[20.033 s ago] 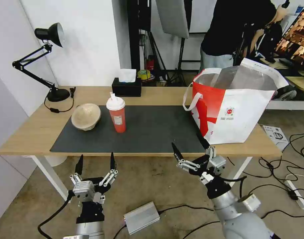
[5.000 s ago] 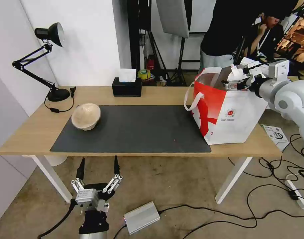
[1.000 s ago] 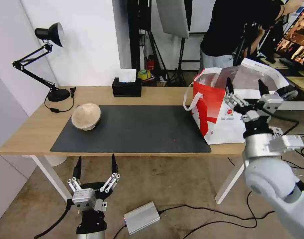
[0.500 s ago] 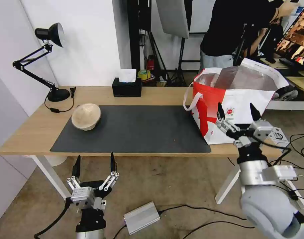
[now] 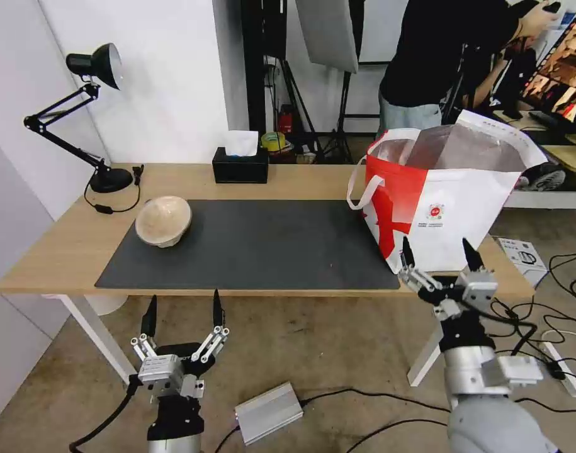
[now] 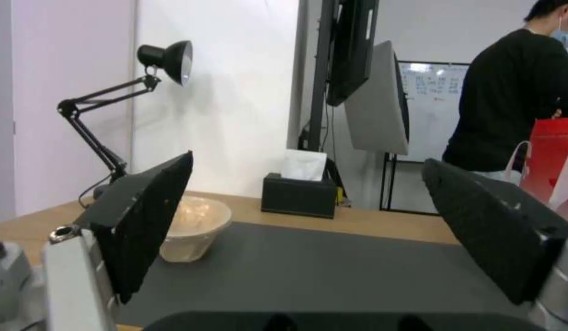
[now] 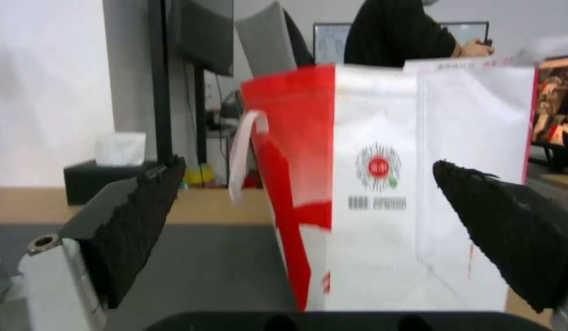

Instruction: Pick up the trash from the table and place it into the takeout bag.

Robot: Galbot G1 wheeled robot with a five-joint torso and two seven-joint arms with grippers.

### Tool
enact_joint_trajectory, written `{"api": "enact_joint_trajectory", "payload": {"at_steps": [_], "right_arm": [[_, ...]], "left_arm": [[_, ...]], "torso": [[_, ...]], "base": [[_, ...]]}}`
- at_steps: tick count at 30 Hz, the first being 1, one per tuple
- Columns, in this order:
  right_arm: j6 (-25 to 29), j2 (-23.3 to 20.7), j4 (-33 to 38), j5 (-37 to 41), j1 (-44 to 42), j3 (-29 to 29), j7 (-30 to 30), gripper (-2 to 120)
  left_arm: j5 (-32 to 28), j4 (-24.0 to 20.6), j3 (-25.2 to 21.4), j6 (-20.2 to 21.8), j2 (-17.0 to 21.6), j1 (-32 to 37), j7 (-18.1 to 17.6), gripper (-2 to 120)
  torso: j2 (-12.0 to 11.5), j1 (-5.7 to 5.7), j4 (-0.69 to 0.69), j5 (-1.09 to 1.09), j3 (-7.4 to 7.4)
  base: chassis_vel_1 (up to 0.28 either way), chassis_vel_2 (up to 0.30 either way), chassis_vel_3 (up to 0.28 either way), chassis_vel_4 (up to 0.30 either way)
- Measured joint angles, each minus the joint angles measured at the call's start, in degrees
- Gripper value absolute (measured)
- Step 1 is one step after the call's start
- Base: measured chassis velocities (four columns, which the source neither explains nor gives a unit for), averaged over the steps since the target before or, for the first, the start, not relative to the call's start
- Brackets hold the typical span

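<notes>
Right gripper [image 5: 435, 253] hangs wide open and empty just before the takeout bag [image 5: 454, 214]; left gripper [image 5: 183, 311], also spread empty, hovers in front of the desk [image 5: 61, 251] edge, well short of the tan bowl [image 5: 163, 220]

Takeout bag [image 5: 454, 207] contents hidden — walls block.

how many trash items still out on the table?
1: the tan domed paper bowl, at the left end of the dark grey mat on the table. Anything inside the takeout bag is hidden from view.
</notes>
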Motion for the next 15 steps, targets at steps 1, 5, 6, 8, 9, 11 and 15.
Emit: {"api": "enact_joint_trajectory", "payload": {"at_steps": [1,5,6,8,9,11,15], "right_arm": [[-0.2,0.2,0.0,-0.4,-0.7,-0.5,0.3,100],[-0.5,0.9,-0.1,-1.7,-2.2,-1.9,0.9,100],[-0.5,1.2,-0.3,-2.1,-2.7,-2.5,1.1,100],[-0.6,1.3,-0.3,-2.2,-3.0,-2.8,1.2,100],[-0.7,1.5,-0.4,-2.4,-3.2,-3.2,1.4,100],[-0.8,2.0,-0.7,-2.9,-3.8,-3.9,1.6,100],[-0.8,2.6,-1.1,-4.0,-4.8,-5.0,1.6,100]], "left_arm": [[0.1,0.0,0.1,0.0,0.0,0.0,0.0,100],[0.2,0.1,0.1,0.0,0.0,0.0,0.0,100],[0.3,0.2,0.1,0.0,0.0,0.0,0.0,100],[0.3,0.2,0.1,0.0,0.0,0.0,0.0,100],[0.3,0.2,0.2,0.0,0.0,0.0,0.0,100],[0.3,0.2,0.2,0.0,0.0,0.0,0.0,100],[0.3,0.2,0.1,0.0,0.0,0.0,0.0,100]], "torso": [[0.0,0.0,0.0,0.0,0.0],[0.0,0.0,0.0,0.0,0.0],[0.0,0.0,0.0,0.0,0.0],[0.0,0.0,0.0,0.0,0.0],[0.0,0.0,0.0,0.01,0.0],[0.0,0.0,0.0,0.01,0.0],[0.0,0.01,0.0,0.01,0.0]], "base": [[0.0,0.0,0.0,0.0],[0.0,0.0,0.0,0.0],[0.0,0.0,0.0,0.0],[0.0,0.0,0.0,0.0],[0.0,0.0,0.0,0.0],[0.0,0.0,0.0,0.0],[0.0,0.0,0.0,0.0]]}}
